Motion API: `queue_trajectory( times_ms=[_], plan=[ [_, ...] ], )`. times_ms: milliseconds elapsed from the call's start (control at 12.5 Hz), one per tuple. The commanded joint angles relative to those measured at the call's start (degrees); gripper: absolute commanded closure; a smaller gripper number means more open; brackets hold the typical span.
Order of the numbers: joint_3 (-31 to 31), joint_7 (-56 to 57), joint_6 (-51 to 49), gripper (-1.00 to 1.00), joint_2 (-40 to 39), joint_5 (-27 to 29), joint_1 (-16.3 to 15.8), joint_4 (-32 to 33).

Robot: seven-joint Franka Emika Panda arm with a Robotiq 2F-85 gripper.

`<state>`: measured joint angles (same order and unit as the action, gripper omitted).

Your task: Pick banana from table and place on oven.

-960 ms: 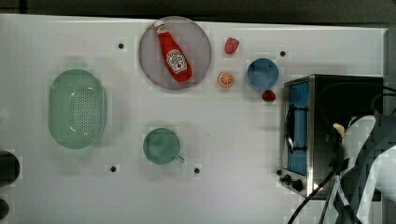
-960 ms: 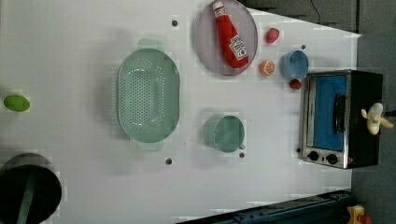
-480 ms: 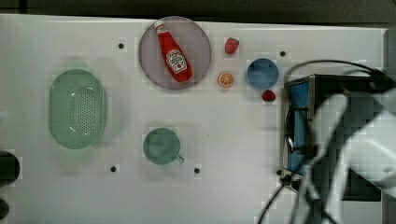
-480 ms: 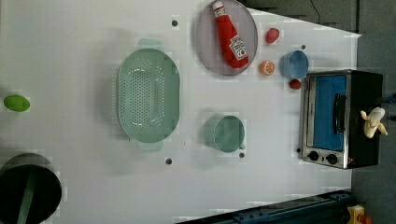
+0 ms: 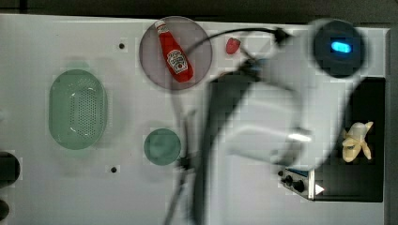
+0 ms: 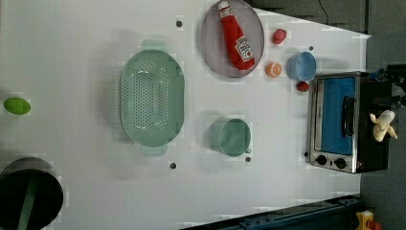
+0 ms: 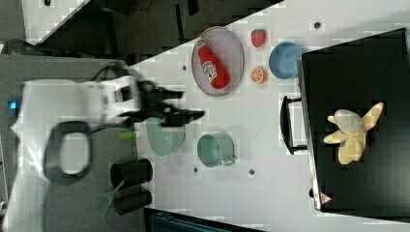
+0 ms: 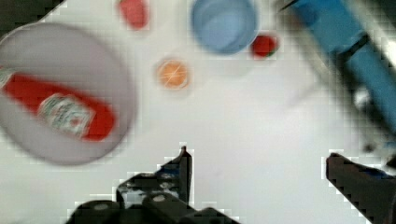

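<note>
The banana (image 5: pixel 356 142) lies on the black top of the oven (image 5: pixel 356 183), free of any grip; it also shows as a pale banana (image 6: pixel 383 125) in the left view and as a banana (image 7: pixel 350 131) in the right view. My gripper (image 8: pixel 266 163) is open, its fingers (image 8: pixel 184 163) wide apart with nothing between them. It hangs over the white table (image 8: pixel 243 121), with the oven's blue door (image 8: pixel 369 70) at one side. In the right view the gripper (image 7: pixel 186 106) is far from the oven (image 7: pixel 358 63). My blurred arm (image 5: pixel 263 117) crosses the table's middle.
A ketchup bottle (image 6: pixel 237 36) lies on a grey plate (image 6: pixel 213 52). A green colander (image 6: pixel 152 103), a green cup (image 6: pixel 232 137), a blue bowl (image 6: pixel 301 66), an orange slice (image 6: pixel 273 69) and a strawberry (image 6: pixel 279 35) stand on the table (image 6: pixel 72 48). A lime (image 6: pixel 17 106) lies at the left view's left.
My arm has swung away from the oven towards the middle of the table. The banana stays on the oven top.
</note>
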<state>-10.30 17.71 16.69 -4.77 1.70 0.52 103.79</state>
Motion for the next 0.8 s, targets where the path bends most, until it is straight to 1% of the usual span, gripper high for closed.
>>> queue_trajectory(
  times_ms=[80,160,320,400,800],
  plan=[
    [3.28,-18.32,-7.48,-1.0,7.91,0.71,-1.45,-1.81],
    [4.28,-18.33,-8.55,-1.0,9.88,0.58,-1.45,-1.93],
    [4.8,-18.52,-12.59,-1.0,13.47,-1.4,-1.45,-1.35],
    [4.82,-18.65,-12.55,-1.0,14.53,-1.55,-1.44,-1.24],
    [4.32,-18.78,-13.0,-1.0,15.61,-2.19,-1.32,-1.2]
  ],
)
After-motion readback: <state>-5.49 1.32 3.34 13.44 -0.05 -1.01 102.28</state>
